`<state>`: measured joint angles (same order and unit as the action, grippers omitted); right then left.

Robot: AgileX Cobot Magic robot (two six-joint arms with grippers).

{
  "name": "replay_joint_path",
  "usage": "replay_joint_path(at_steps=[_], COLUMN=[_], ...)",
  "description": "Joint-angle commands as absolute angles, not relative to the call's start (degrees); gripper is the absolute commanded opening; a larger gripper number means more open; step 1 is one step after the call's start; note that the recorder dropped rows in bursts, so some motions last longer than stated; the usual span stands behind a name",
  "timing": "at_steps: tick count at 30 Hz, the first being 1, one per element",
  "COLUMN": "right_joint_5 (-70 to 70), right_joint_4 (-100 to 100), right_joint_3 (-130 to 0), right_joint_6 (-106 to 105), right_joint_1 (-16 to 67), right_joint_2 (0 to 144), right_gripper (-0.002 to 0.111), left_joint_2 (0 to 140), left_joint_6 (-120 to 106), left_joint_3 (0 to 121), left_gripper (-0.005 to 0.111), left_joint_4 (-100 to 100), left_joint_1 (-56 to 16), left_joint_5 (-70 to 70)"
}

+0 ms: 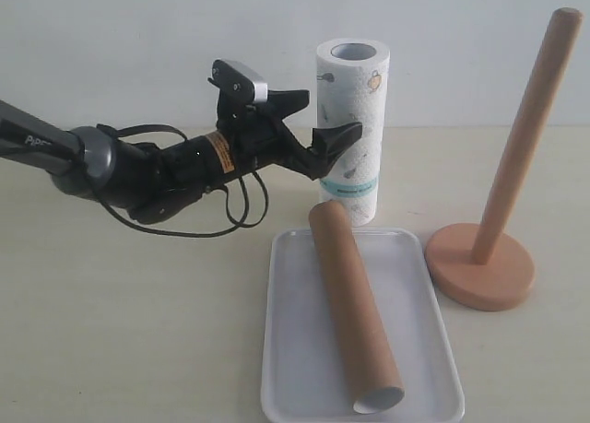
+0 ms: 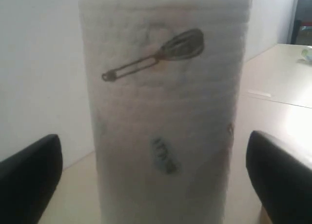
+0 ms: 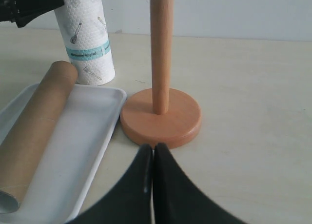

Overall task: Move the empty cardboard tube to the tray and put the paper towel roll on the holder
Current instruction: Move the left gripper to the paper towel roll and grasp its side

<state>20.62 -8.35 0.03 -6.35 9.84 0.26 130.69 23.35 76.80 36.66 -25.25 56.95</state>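
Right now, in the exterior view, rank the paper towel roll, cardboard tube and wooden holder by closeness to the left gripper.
1. Paper towel roll, right at the open left gripper.
2. Cardboard tube, lying in the tray, nearer the camera.
3. Wooden holder, far right.

We can read only one piece of lettering, and that in part: white characters on the dark link of the left arm [image 1: 39, 144], which seem to begin "Pip"; the rest is too small to tell. An orange label [image 1: 218, 152] further along that arm carries dark print that we cannot make out. On the paper towel roll [image 1: 353, 91], standing toward the far edge of the table, a teal band [image 1: 355, 187] bears a line of small dark print, illegible in both the exterior and the right wrist view. In the left wrist view we see only a blurred bluish mark [image 2: 165, 155] on the roll, unreadable.
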Motion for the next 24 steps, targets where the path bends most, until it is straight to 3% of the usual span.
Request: replay_joint_path(at_steps=[1,18,20,24], right_joint_5=[20.4,20.4,20.4,20.4], right_joint_4=[-8.3,-8.3,-8.3,-8.3], right_joint_3=[0.0,0.0,0.0,0.0], right_joint_6=[-6.3,-6.3,-6.3,-6.3], right_joint_1=[9.7,9.7,9.7,9.7], right_joint_2=[0.0,0.0,0.0,0.0], right_gripper=[0.0,0.0,0.0,0.0], left_joint_2=[132.8,138.2,138.3,138.3], left_joint_6=[23.5,23.3,23.3,23.5], left_joint_3=[80.3,88.7,89.2,89.3], left_gripper=[0.095,0.092,0.083,0.044], left_joint_4=[36.2,35.4,35.5,35.5], left_joint_1=[-26.6,-28.1,-28.6,-28.7], left_joint_5=[56.9,53.4,53.0,56.0])
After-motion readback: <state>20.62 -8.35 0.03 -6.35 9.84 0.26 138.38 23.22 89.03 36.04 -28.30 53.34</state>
